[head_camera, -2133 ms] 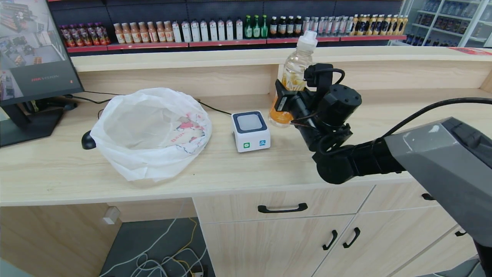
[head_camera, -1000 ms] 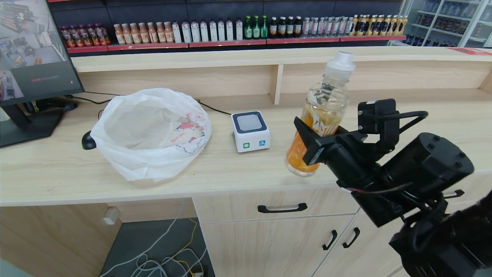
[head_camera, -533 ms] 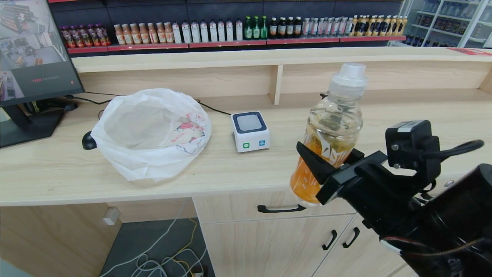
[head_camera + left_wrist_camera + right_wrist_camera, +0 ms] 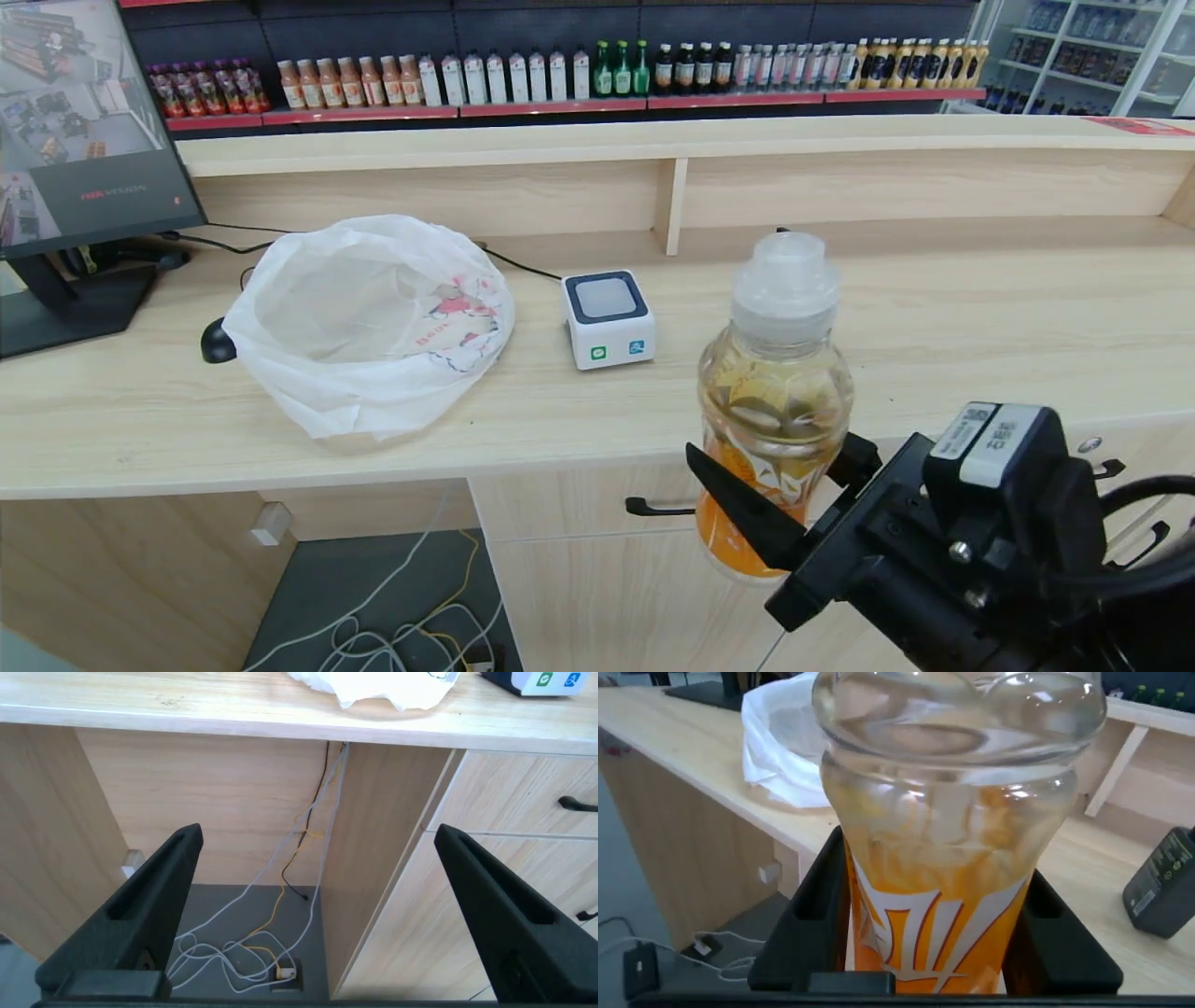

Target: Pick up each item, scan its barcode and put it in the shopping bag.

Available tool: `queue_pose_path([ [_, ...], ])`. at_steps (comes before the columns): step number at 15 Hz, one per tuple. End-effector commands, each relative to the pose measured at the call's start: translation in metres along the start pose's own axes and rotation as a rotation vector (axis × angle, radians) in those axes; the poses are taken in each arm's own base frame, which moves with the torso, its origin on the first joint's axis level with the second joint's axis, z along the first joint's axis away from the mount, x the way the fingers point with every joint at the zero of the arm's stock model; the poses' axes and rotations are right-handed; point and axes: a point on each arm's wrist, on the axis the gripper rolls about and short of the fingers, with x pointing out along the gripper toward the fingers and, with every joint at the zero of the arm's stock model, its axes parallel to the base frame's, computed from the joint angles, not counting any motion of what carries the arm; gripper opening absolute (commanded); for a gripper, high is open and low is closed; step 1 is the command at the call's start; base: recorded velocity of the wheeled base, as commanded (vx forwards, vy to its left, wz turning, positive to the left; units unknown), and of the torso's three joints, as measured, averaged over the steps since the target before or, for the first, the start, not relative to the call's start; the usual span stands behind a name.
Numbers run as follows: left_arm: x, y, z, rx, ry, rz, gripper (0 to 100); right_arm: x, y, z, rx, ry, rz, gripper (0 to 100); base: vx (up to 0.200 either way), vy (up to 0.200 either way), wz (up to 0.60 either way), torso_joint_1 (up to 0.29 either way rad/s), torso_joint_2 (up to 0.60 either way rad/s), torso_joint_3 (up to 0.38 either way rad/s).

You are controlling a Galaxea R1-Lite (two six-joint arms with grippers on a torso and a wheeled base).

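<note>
Take the scanner (image 4: 609,318) as your reference: the small white box with a dark-framed window on top, sitting on the wooden counter (image 4: 140,420).

Your right gripper (image 4: 780,467) is clamped around the lower half of the bottle (image 4: 773,401). One black finger presses each side of the orange label, and the jaws are spread only as far as the bottle is wide. The bottle stands upright in the grip, white cap on top, clear above and orange below. It is held in the air to the right of the scanner and nearer the robot, out past the counter's front edge. The right wrist view shows the same hold from close up: the bottle (image 4: 957,859) fills the space between the fingers (image 4: 817,905).

The shopping bag (image 4: 369,322) lies just left of the scanner, mouth open and facing up. A black mouse (image 4: 217,343) sits at the bag's far side from the scanner.

Your left gripper (image 4: 318,887) hangs left of the scanner, roughly level with the counter top and just in front of its edge, facing the open recess where cables (image 4: 271,943) lie on the floor. Its jaws are spread wide with nothing between them.
</note>
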Motion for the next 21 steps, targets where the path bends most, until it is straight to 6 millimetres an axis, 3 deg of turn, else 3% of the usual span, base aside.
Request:
queue_pose_path([
  [1, 0.0, 0.0, 0.0, 0.0, 0.0, 0.001, 100, 0.001, 0.009, 0.002, -0.075, -0.014, 0.033, 0, 0.0, 0.0, 0.0, 0.0, 0.0, 0.0],
  [7, 0.0, 0.0, 0.0, 0.0, 0.0, 0.001, 100, -0.024, 0.044, 0.022, -0.38, -0.047, 0.088, 0, 0.0, 0.0, 0.0, 0.0, 0.0, 0.0],
  [10, 0.0, 0.0, 0.0, 0.0, 0.0, 0.001, 100, -0.028, 0.039, 0.032, -0.508, -0.087, 0.066, 0, 0.0, 0.0, 0.0, 0.0, 0.0, 0.0],
  [14, 0.0, 0.0, 0.0, 0.0, 0.0, 0.001, 100, -0.045, 0.042, 0.02, -0.634, -0.058, 0.129, 0, 0.0, 0.0, 0.0, 0.0, 0.0, 0.0],
  [21, 0.0, 0.0, 0.0, 0.0, 0.0, 0.001, 100, -0.042, 0.048, 0.018, -0.834, -0.085, 0.153, 0, 0.0, 0.0, 0.0, 0.0, 0.0, 0.0],
])
